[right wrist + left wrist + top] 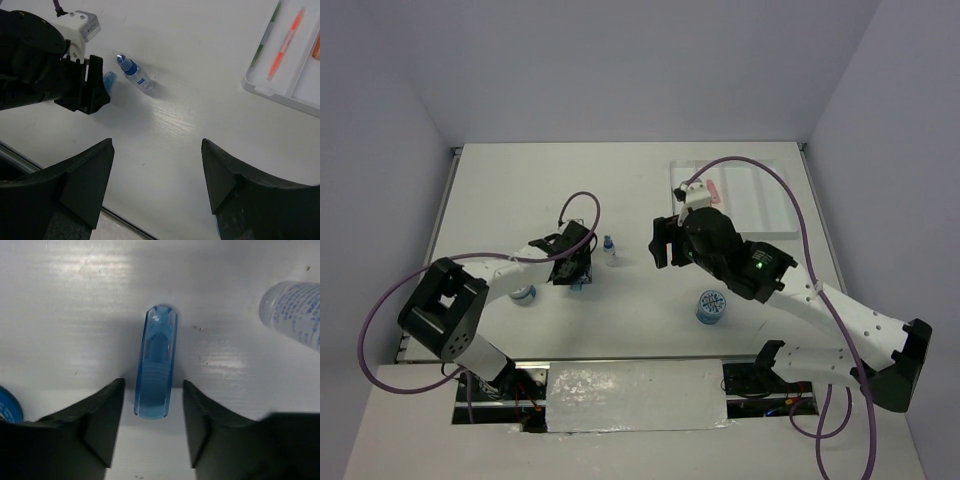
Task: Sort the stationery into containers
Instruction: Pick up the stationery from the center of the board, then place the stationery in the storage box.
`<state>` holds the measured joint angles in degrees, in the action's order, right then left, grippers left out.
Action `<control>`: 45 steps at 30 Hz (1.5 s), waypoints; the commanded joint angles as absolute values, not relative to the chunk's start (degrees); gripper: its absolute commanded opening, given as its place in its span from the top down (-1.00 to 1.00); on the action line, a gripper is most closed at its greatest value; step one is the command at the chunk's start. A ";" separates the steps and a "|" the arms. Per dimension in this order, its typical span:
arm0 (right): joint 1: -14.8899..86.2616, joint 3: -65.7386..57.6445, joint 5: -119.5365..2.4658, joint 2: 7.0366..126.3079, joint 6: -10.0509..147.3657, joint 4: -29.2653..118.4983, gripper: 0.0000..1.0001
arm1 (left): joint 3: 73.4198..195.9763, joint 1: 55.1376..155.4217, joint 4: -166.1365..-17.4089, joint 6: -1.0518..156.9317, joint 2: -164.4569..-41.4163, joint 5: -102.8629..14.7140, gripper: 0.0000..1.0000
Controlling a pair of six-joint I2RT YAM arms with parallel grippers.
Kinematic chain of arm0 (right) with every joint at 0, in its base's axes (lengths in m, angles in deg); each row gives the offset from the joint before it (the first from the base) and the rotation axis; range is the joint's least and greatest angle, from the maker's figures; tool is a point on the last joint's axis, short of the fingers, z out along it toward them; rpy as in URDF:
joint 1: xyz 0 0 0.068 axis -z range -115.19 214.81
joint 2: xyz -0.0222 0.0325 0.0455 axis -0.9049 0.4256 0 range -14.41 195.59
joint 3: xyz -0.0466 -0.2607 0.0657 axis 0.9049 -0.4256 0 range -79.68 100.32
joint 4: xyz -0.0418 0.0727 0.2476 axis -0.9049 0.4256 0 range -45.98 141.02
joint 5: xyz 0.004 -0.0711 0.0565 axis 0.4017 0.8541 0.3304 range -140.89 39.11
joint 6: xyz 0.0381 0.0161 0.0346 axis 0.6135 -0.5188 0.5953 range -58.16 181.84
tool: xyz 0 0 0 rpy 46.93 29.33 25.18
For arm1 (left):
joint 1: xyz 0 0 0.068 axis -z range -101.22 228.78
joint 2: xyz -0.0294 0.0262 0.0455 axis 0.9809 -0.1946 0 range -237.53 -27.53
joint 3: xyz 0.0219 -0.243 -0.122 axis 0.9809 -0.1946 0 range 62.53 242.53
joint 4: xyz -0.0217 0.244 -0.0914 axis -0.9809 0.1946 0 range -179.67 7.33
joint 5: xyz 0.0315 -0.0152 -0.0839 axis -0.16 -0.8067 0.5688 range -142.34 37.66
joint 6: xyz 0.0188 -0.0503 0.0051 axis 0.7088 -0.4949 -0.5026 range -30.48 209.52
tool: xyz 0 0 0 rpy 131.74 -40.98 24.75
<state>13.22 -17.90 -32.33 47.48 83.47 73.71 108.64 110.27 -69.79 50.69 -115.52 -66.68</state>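
Observation:
A translucent blue capsule-like piece (156,365) lies on the table, its near end between the fingers of my left gripper (152,390). The jaws stand open, with a gap on each side of the piece. From above, the left gripper (572,270) points down at that piece (577,285). A small blue-capped bottle (609,250) lies just to its right. My right gripper (663,243) hovers open over bare table near the middle, nothing between its fingers (90,165). The white tray (760,200) sits at the far right and holds a pink piece (712,190) and an orange pen (285,42).
One blue roll with a patterned top (710,306) stands in front of the right arm. Another (524,295) sits partly under the left arm. The bottle (295,312) lies close to the right of the left fingers. The table's left rail runs near the left arm.

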 commanded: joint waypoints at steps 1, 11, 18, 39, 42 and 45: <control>12.52 -17.72 -32.96 45.27 83.46 72.94 -0.55 | 107.62 109.81 -71.83 50.23 -119.28 -65.26 -0.16; 12.08 -20.96 -40.95 43.25 83.72 65.57 -0.59 | 104.28 111.38 -64.72 44.17 -107.89 -69.38 1.00; 10.76 -32.98 -36.50 41.41 103.63 47.30 -0.58 | 98.40 125.26 -77.16 46.97 -74.79 -68.96 1.00; -2.16 -26.07 -25.41 57.92 109.66 37.78 -0.14 | 92.32 127.74 -91.51 52.87 -61.54 -57.53 1.00; -2.16 -25.02 -26.72 59.59 109.22 37.61 0.04 | 92.24 127.74 -91.69 53.22 -61.46 -57.26 1.00; -2.42 -24.40 -28.13 60.74 108.78 36.99 0.23 | 92.32 127.74 -91.95 53.40 -61.54 -56.91 0.93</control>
